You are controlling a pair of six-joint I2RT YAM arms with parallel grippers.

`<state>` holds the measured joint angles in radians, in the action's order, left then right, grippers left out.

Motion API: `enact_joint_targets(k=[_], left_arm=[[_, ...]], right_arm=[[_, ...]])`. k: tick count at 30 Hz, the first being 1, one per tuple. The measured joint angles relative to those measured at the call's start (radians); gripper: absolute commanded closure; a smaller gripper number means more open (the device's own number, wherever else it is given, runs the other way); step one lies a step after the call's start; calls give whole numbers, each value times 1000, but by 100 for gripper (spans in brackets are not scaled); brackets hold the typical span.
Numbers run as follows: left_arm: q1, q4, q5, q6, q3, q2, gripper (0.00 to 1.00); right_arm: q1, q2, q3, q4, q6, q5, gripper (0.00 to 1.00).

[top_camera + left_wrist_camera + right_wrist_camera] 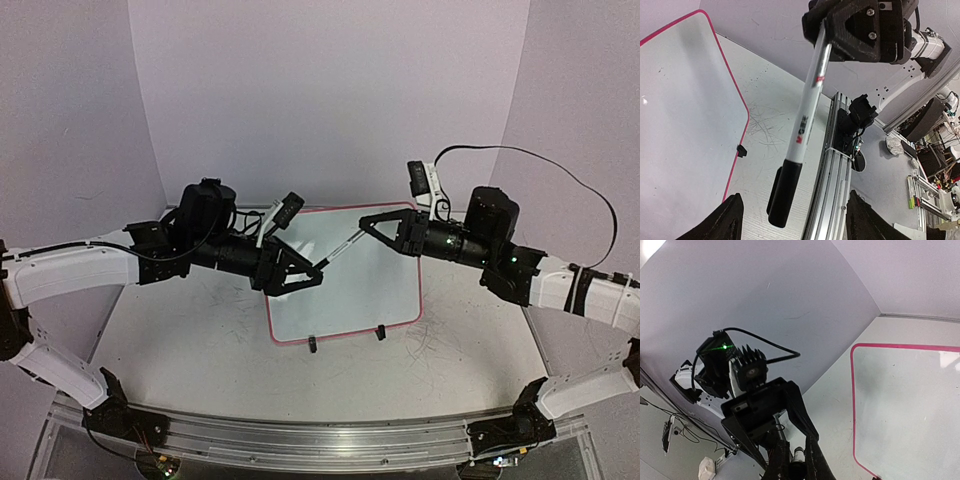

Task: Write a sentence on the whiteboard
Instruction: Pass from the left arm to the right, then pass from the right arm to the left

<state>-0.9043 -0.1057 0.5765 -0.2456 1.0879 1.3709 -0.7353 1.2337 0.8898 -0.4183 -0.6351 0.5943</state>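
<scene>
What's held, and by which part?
Right gripper clamps the marker at its white end; black end hangs between open fingers of left gripper.

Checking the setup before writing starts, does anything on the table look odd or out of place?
Yes: dark scratched lines mark the tabletop just beyond the right edge of the whiteboard, while the board itself looks blank. The marks look like scratches and scuffs, not ink. Nothing looks spilled or broken.
</scene>
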Motion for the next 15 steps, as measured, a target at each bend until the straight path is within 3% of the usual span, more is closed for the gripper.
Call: enact_joint_targets(k=[9, 13, 15], left_arm=[[0, 55, 24, -31, 0, 23, 57], [0, 59, 22, -37, 6, 48, 73], [0, 59, 19, -38, 6, 55, 74]], right_arm=[[0, -11, -2, -26, -39, -23, 100], [0, -11, -6, -32, -56, -26, 100], [0, -11, -9, -35, -63, -26, 100]])
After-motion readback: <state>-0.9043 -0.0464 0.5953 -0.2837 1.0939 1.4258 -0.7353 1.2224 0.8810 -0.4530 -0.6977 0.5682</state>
